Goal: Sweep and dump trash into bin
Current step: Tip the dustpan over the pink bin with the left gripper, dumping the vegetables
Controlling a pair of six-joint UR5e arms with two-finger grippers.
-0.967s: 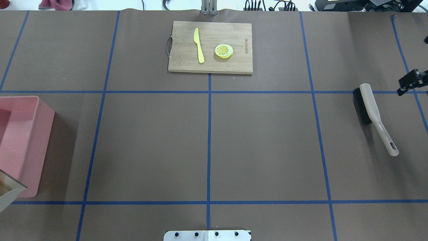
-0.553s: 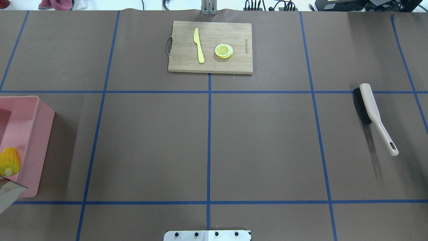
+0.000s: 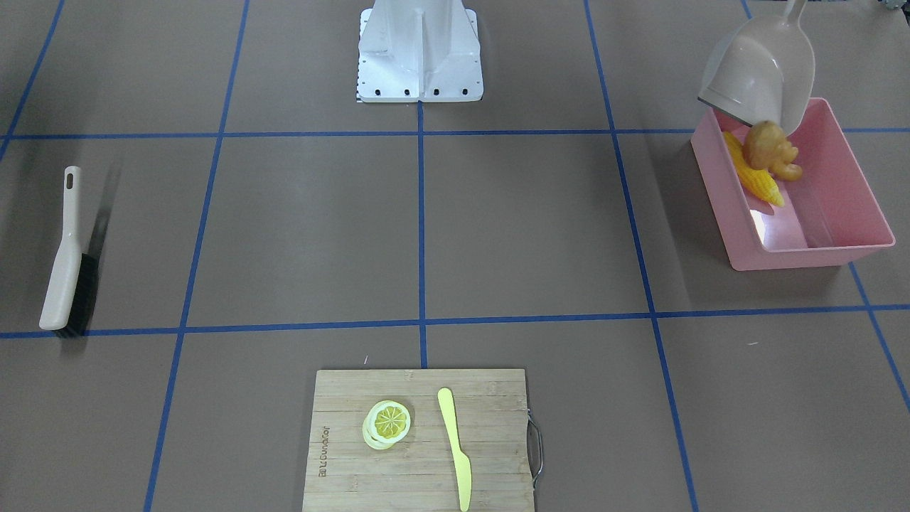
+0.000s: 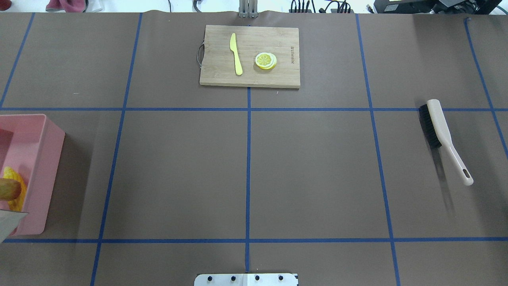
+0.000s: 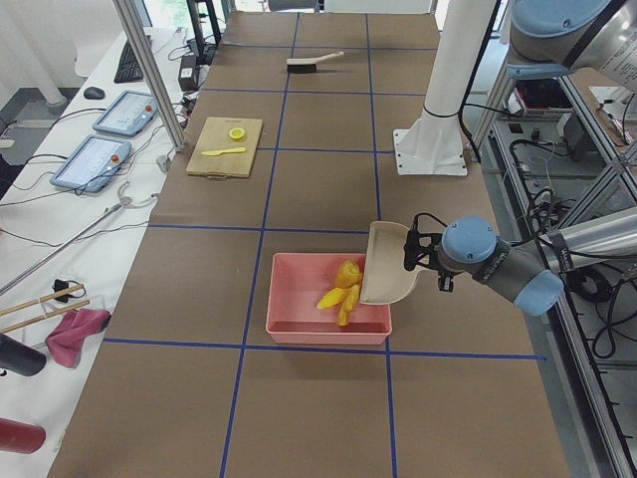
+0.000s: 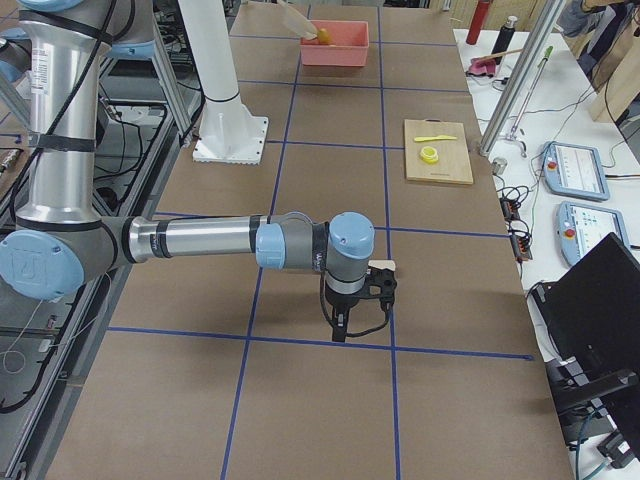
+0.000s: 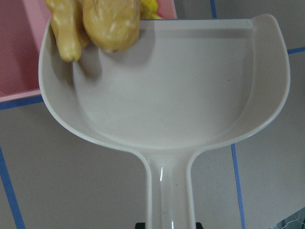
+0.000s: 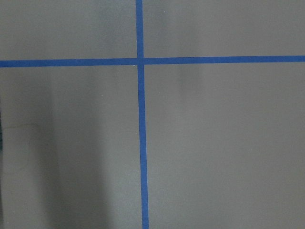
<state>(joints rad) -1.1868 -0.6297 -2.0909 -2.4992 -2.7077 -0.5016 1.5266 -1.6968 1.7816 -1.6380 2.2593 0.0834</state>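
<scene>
Brown paper table [image 4: 317,178], blue tape grid [image 4: 248,159]. Your left gripper [image 5: 412,256] is clamped on the handle of the dustpan [image 3: 761,64], which hangs tilted lip-down over the robot-side end of the bin [image 3: 810,257] at the table's left edge. The corn cob [image 3: 761,186] lies inside the bin; the ginger root [image 3: 768,149] is at the pan's lip, over the bin; the potato cannot be told apart from it. Your right gripper [image 6: 362,290] hovers low over bare paper far to the right; its fingers are apart. Step in hand: the dump. Advice: hold the lip inside the bin's walls, steepen the tilt slowly so nothing bounces out, and confirm the pan is empty before you level it.
</scene>
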